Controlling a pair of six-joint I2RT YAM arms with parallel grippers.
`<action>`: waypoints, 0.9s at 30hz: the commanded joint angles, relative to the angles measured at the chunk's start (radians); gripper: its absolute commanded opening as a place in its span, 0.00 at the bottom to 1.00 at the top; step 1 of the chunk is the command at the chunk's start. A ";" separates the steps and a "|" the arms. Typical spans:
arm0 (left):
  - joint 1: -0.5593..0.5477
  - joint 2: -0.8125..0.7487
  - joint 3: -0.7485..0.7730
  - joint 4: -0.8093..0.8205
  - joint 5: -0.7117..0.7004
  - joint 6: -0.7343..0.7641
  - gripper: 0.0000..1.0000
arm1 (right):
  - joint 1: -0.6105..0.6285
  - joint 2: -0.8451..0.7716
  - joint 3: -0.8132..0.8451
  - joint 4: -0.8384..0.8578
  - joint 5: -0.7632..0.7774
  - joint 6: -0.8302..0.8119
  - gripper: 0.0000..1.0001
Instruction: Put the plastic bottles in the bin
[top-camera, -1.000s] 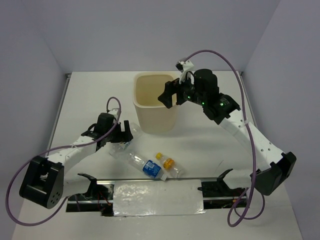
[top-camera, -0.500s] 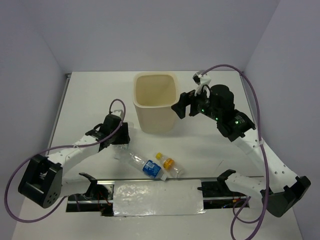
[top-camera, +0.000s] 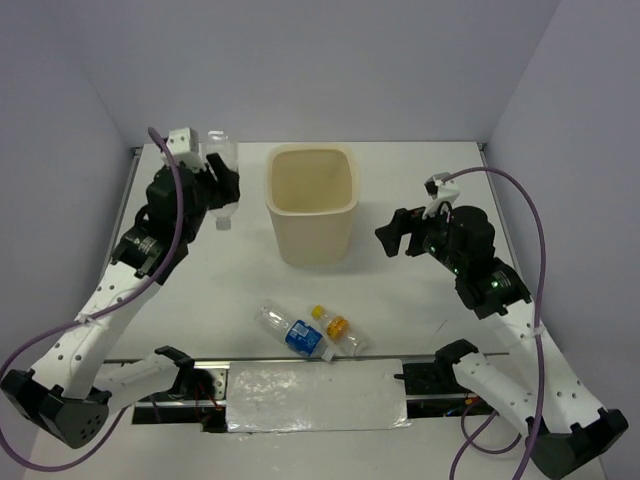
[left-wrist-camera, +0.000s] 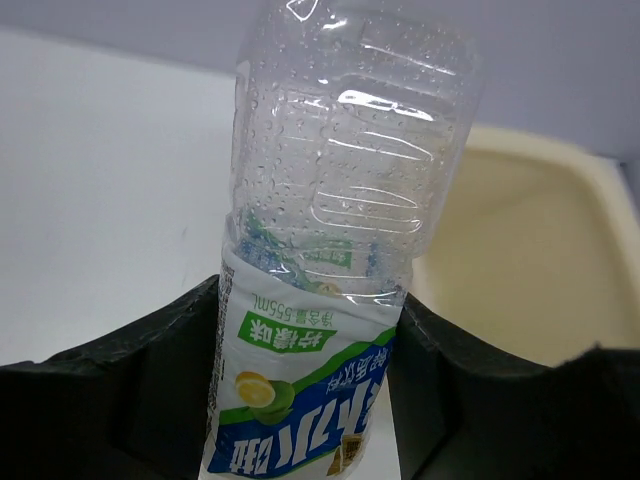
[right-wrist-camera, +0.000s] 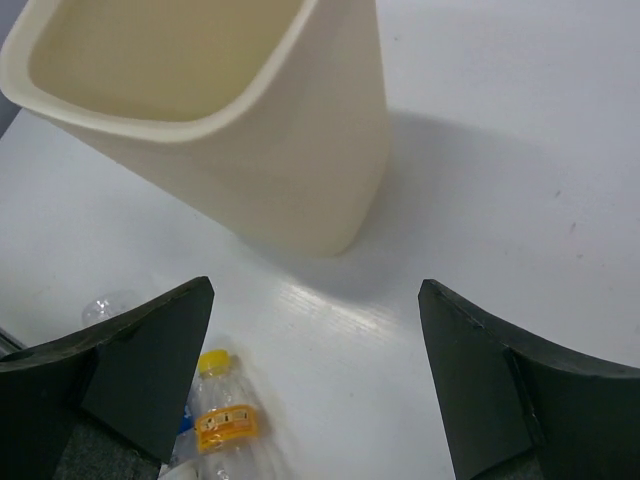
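Left gripper is clamped on the clear plastic bottle with the green-white label, label between the jaws, high over the tabletop's far-left corner. The tall cream plastic bin stands mid-tabletop. Right gripper hangs beside it, jaws apart, empty.

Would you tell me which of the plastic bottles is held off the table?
The green-white-labelled bottle, clamped in the left tool; the blue-labelled bottle and yellow-capped bottle lie on the table.

Left arm reared up high, left gripper clamped on clear green-white-label bottle. Right arm stretched forward, right gripper angled down, 2 fingers spread wide, empty.
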 joint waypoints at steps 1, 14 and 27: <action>0.002 0.043 0.144 0.256 0.163 0.197 0.68 | -0.030 -0.079 -0.022 0.004 0.047 -0.010 0.91; -0.099 0.471 0.482 0.390 0.625 0.316 0.73 | -0.035 -0.171 -0.181 0.014 0.038 0.008 0.92; -0.121 0.391 0.336 0.468 0.647 0.316 0.99 | -0.021 -0.111 -0.247 0.077 0.026 0.010 0.93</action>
